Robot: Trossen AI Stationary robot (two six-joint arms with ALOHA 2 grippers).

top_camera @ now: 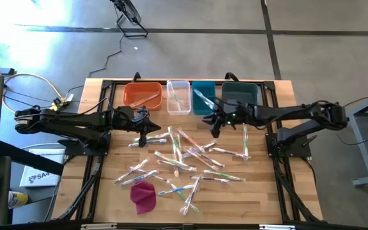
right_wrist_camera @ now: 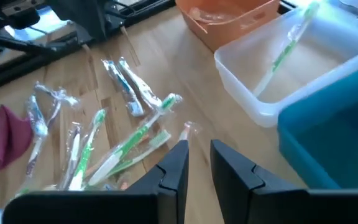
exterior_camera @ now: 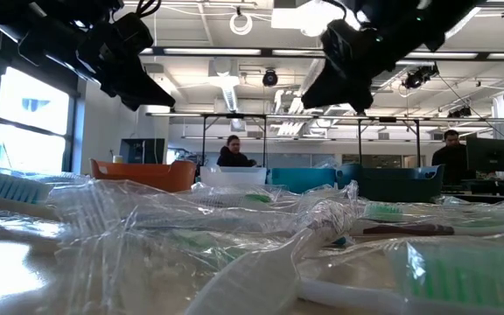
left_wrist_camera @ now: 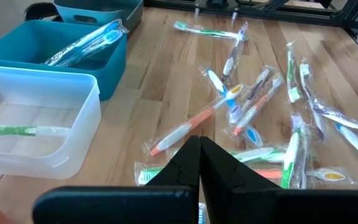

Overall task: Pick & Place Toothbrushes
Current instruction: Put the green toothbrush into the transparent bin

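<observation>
Task objects: thin toothbrushes in clear shiny wrappers (top_camera: 184, 156) lay scattered across the middle of the pale wooden slatted table (top_camera: 260, 198), with pink, green, blue and white handles crossing at many angles
Receptacles: four bins stood in a row along the far edge, namely an orange plastic bin (top_camera: 142, 94), a clear plastic bin (top_camera: 178, 97) holding a green-handled brush, a teal plastic bin (top_camera: 204, 96) holding wrapped brushes, and a dark teal plastic bin (top_camera: 240, 92)
Left gripper (top_camera: 147, 122): hung above the table just in front of the orange bin; its dark fingers were pressed together, with nothing between them
Right gripper (top_camera: 213, 121): hung just in front of the teal bin; its fingers stood slightly apart with bare table showing through the gap, so it held nothing
Deciding relation: the pile lay on the near side of both grippers, between the two arms; the left gripper appeared closer to the brushes at the pile's left fringe (top_camera: 139, 142), while the right gripper was nearer those in the middle
Long axis: a green-handled brush (right_wrist_camera: 135, 140) before the right gripper lay on a slant to its finger gap, so a wrist turn would probably be needed
Bystander object: a magenta cloth lump (top_camera: 144, 195) sat at the near left, well apart from both grippers
</observation>
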